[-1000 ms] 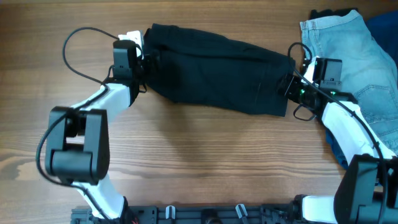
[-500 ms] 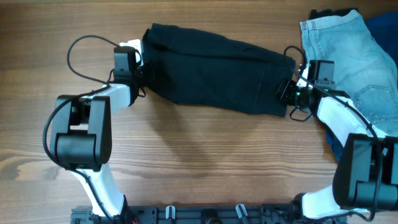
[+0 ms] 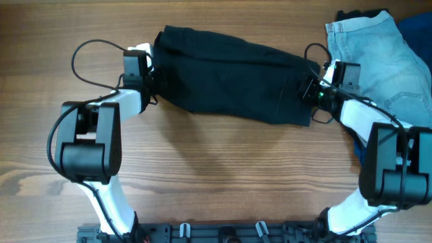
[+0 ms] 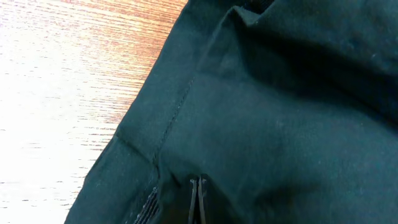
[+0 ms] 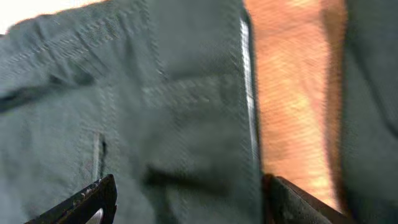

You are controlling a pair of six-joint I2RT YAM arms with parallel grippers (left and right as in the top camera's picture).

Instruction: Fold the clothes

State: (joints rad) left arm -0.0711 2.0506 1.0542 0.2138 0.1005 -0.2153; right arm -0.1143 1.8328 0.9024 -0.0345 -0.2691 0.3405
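left claw [image 3: 152, 67] pinched shut at the black garment's [image 3: 233, 74] left end; hold on cloth unclear. right claw [image 3: 312, 90], wide open, has edged inward over its right hem. garment flat on counter [image 3: 216, 175]; we judge fold not begun.

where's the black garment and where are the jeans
black garment [image 3: 229, 77]: overhead view, middle of the dark cloth
jeans [image 3: 385, 54]: overhead view, on the light denim near the top right

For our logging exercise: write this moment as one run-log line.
left gripper: shut on black garment | right gripper: open over opposite end | jeans: lying aside
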